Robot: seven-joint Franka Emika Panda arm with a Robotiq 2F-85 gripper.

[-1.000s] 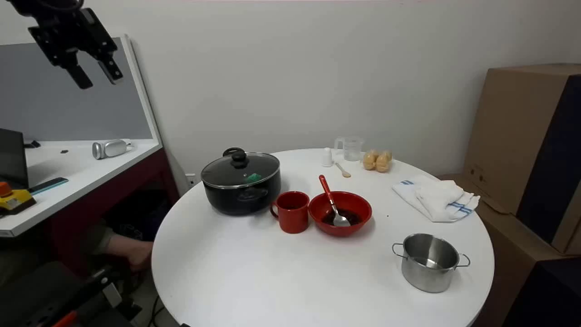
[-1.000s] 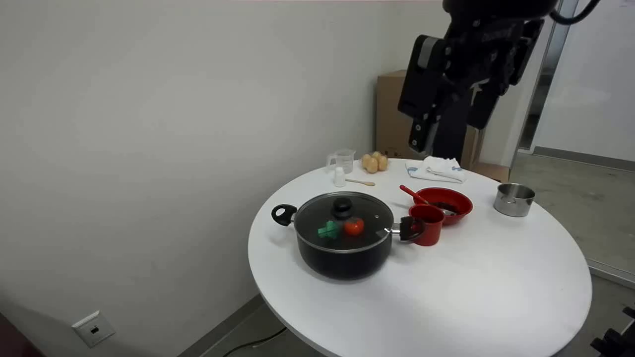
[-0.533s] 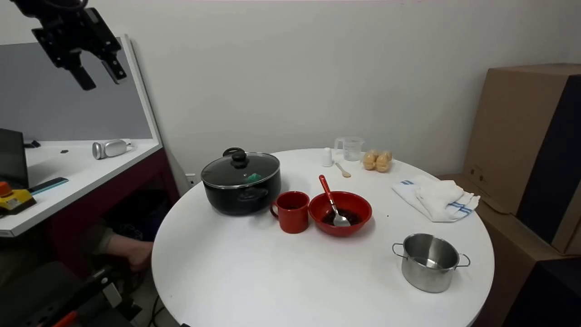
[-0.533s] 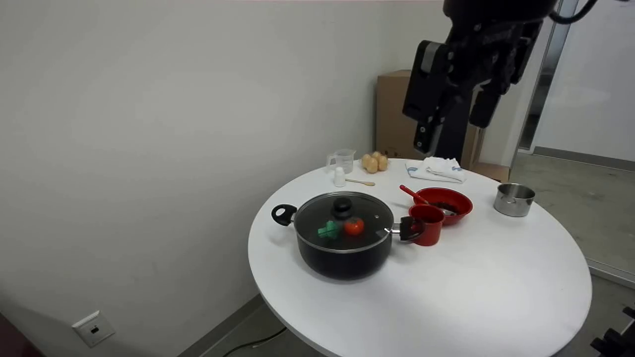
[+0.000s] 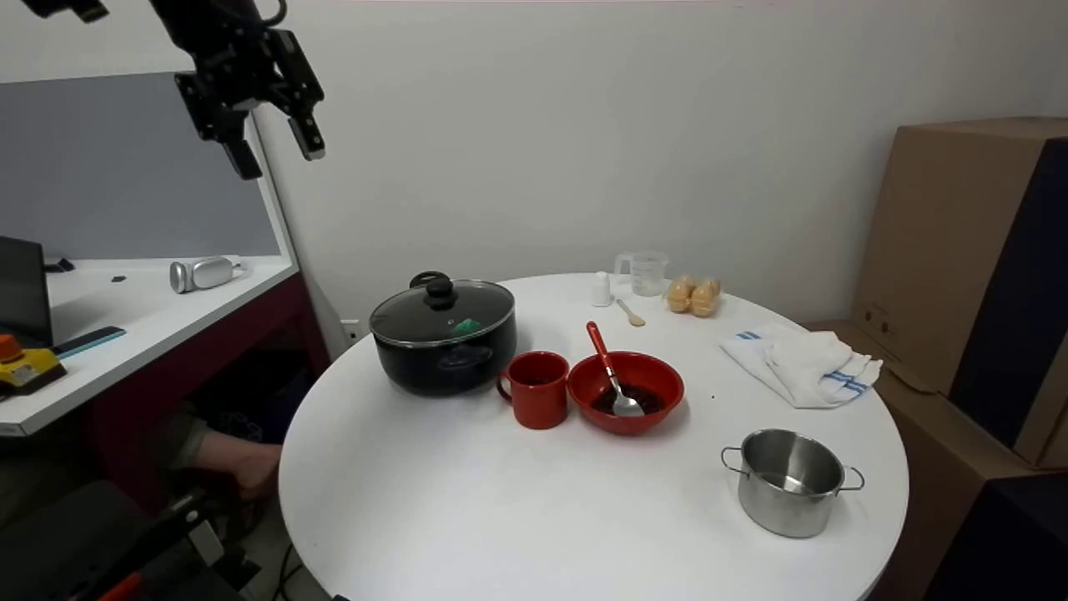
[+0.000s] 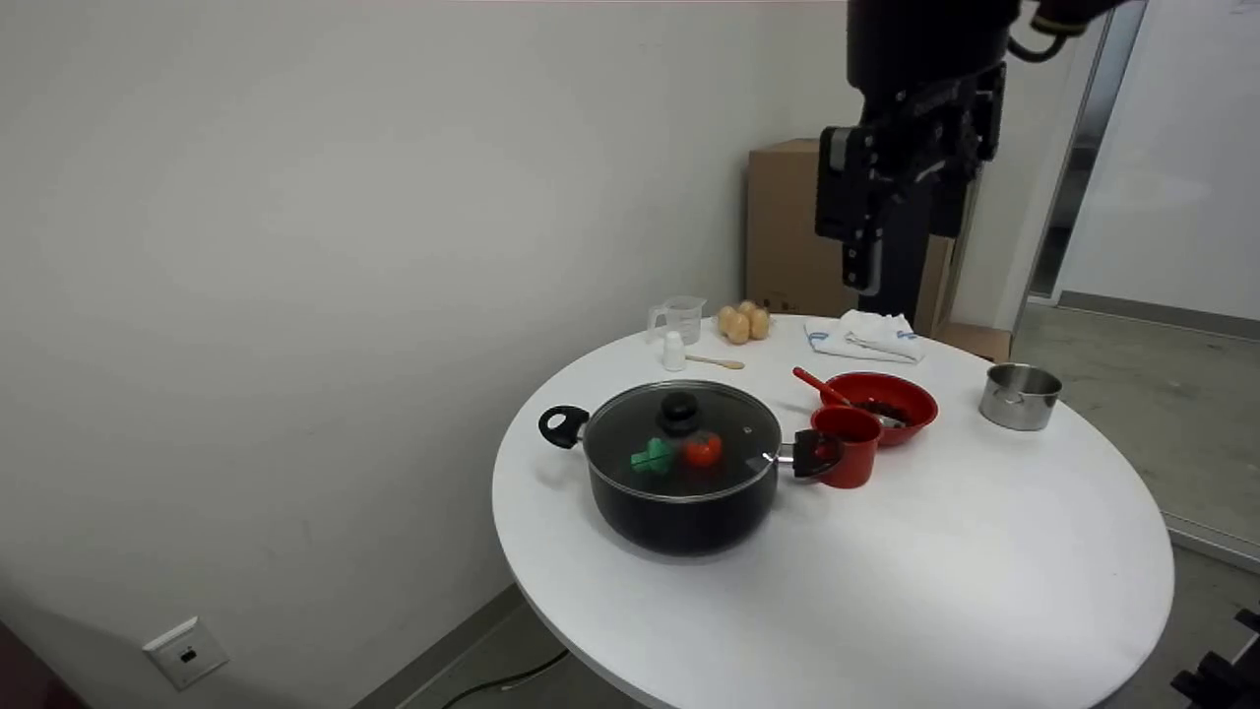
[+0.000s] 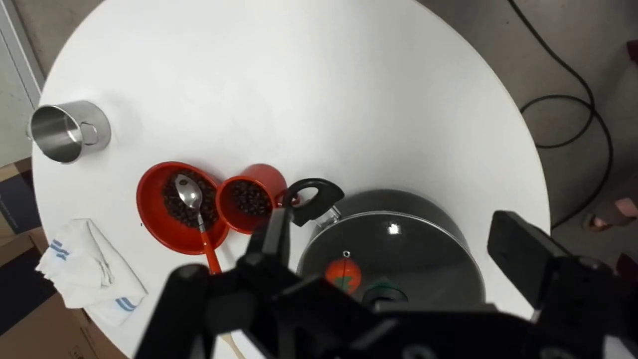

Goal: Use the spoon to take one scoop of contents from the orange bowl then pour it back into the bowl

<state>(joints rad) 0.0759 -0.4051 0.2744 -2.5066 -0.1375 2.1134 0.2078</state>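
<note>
At the upper left of an exterior view, the gripper (image 5: 282, 160) hangs well above the level of the table (image 5: 467, 501), jaws spread, nothing between them; the step in hand is judged to be the approach, with grasp, scoop and pour to follow. Next stands the lidded pot (image 5: 434, 367), over which the path should stay high. The mug (image 5: 541, 405) stands upright just beside the bowl (image 5: 626, 426), whether touching it is not clear; a spread jaw lowered on that side could knock it. The spoon (image 5: 608, 365) lies tilted in the bowl, its metal head on the dark, bean-like contents (image 7: 182, 214) (wrist view) and its red handle rising over the far rim on the mug's side. The jaws should straddle the handle crosswise, then close on its upper part, clear of the rim; a grip at the very tip may let the spoon twist under load. Whether the head's hollow faces up is hard to judge, so some roll of the gripper may be needed before scooping. A shallow sweep and a level lift, kept low over the bowl, should spill least. The wooden spoon (image 5: 637, 320), behind the bowl, is not the tool meant. At the right, the towel (image 5: 822, 367) and the steel pot (image 5: 784, 497) lie off the likely path.
</note>
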